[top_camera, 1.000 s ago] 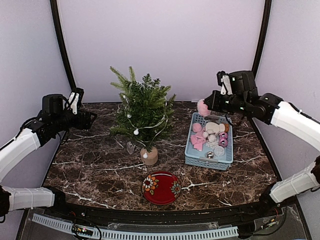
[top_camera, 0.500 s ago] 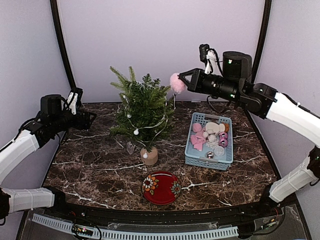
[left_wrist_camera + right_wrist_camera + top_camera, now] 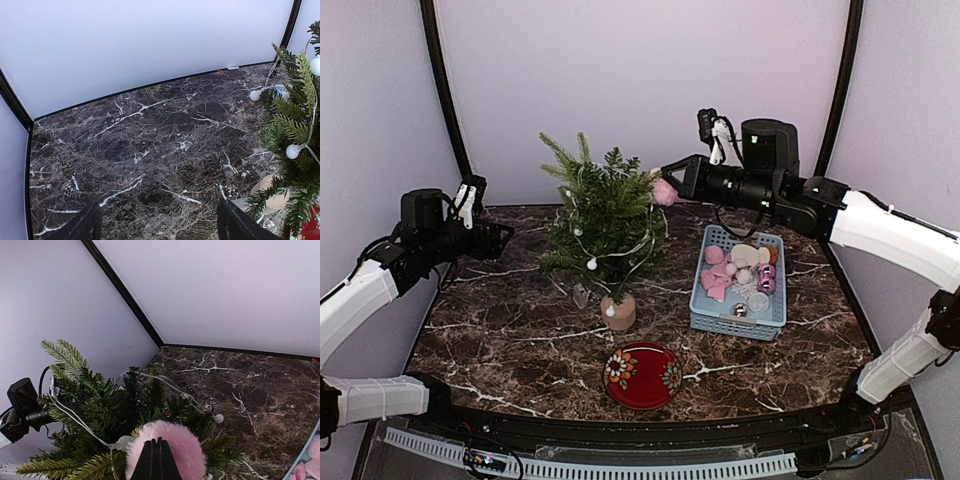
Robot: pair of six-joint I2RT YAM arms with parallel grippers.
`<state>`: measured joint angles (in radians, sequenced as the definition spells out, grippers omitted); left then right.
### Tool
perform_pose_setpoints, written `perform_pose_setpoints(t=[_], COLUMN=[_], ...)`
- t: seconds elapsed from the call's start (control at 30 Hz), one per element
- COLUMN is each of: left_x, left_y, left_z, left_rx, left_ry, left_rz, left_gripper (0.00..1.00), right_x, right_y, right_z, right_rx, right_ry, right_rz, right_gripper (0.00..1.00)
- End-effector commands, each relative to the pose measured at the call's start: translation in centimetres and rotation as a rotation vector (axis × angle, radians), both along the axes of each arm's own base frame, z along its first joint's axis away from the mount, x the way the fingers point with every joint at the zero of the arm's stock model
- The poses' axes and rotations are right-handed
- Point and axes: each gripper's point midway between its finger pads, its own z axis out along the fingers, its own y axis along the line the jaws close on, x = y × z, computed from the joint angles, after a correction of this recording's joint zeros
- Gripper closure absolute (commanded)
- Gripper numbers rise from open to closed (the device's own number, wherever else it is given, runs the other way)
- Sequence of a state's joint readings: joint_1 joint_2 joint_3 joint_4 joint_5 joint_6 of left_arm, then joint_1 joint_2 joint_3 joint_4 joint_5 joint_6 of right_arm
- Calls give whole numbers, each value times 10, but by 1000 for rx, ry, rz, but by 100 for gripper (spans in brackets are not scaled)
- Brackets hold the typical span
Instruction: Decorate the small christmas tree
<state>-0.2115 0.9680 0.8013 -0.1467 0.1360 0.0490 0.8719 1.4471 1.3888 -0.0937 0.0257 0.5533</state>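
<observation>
Top external | pink pom-pom point(image 3: 663, 191) pinched by right hand point(image 3: 674, 187), now brought up to upper branches of small christmas tree point(image 3: 605, 215) just ahead | hanging judged imminent | left hand point(image 3: 503, 238) spread, idle

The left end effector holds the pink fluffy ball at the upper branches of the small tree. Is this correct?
No. It is the right end effector that holds the pink fluffy ball at the upper branches of the small christmas tree, as the top external view shows. The left end effector holds nothing.
</observation>
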Motion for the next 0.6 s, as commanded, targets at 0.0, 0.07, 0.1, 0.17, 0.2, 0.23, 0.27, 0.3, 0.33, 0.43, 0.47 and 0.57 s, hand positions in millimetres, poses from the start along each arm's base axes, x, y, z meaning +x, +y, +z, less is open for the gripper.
perform_pose_setpoints(t=[0.0,0.07,0.1,0.17,0.2,0.23,0.27,0.3,0.33,0.43,0.47,0.57], left_x=[-1,-1,0,0,0,-1,-1,-1,-1,-1,-1,-1], left_y=[0,0,0,0,0,-1,0,0,0,-1,-1,0], left_z=[3,2,2,2,2,2,2,2,2,2,2,2], left_rx=[-8,-7,-8,-8,-9,-10,-11,-12,-12,-13,-13,-13], left_ry=[-23,-22,-22,-22,-22,-22,-22,-22,-20,-21,-20,-21], left_rz=[-3,-3,-3,-4,-4,-7,-6,-6,-6,-7,-7,-6], left_gripper=[19,19,19,19,19,19,19,19,19,19,19,19], right_x=[-10,-11,-11,-12,-12,-12,-13,-13,-13,-13,-14,-17], right_y=[15,16,17,16,15,15,14,13,12,12,12,14], right_z=[13,15,16,18,20,21,23,25,27,31,32,34], right_rx=[77,97,102,113,119,122,125,129,132,141,143,149], right_ry=[-6,3,7,13,13,14,12,9,6,4,6,7], right_rz=[82,88,89,87,85,86,84,80,77,77,77,91], right_gripper=[100,100,100,100,100,100,100,100,100,100,100,100])
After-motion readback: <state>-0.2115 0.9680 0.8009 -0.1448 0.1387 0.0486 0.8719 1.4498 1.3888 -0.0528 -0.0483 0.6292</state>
